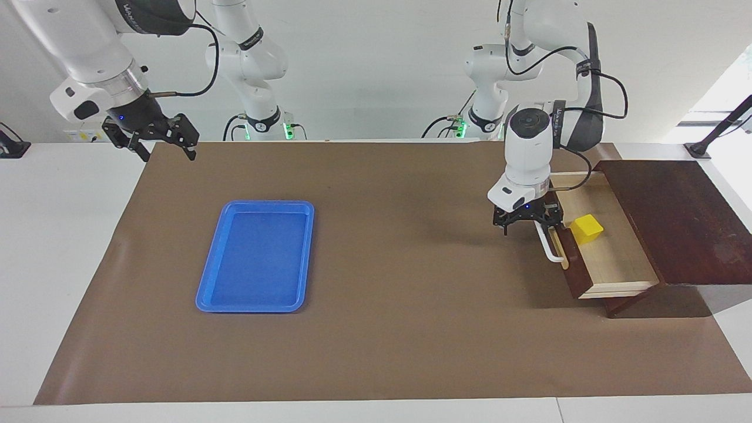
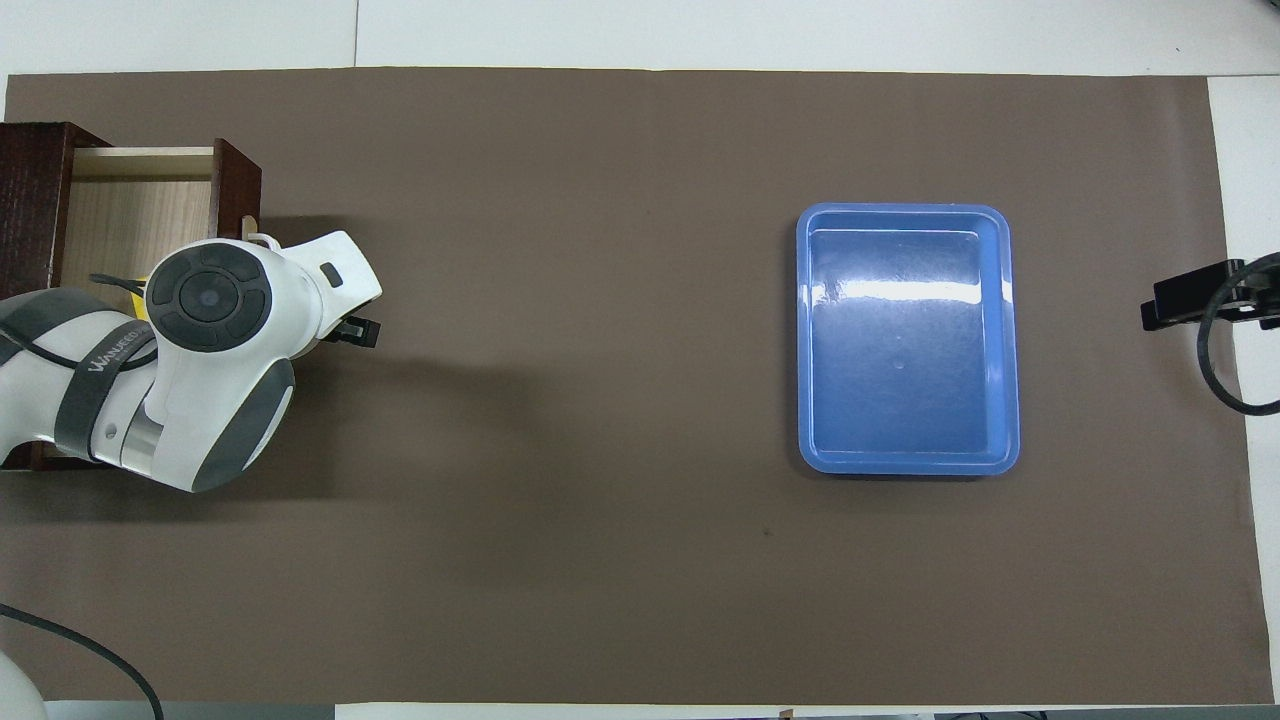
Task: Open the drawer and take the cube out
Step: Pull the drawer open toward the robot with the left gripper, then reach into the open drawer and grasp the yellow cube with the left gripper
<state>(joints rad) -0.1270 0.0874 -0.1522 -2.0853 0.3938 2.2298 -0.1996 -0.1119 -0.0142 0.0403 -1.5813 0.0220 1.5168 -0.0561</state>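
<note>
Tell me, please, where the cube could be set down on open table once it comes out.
The brown mat is bare between the blue tray and the drawer. The tray is empty too. It is crowded at the drawer, where the left gripper hangs by the handle beside the cube.

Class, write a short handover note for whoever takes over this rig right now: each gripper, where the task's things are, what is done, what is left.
Left gripper: open, at the drawer's white handle, by its front.
Right gripper: open, waiting raised over the right arm's end of the table.
Drawer: pulled open at the left arm's end.
Yellow cube: lying inside the drawer.
Blue tray: holds nothing.
Done: drawer opened.
Left: grasp the cube and lift it out.
</note>
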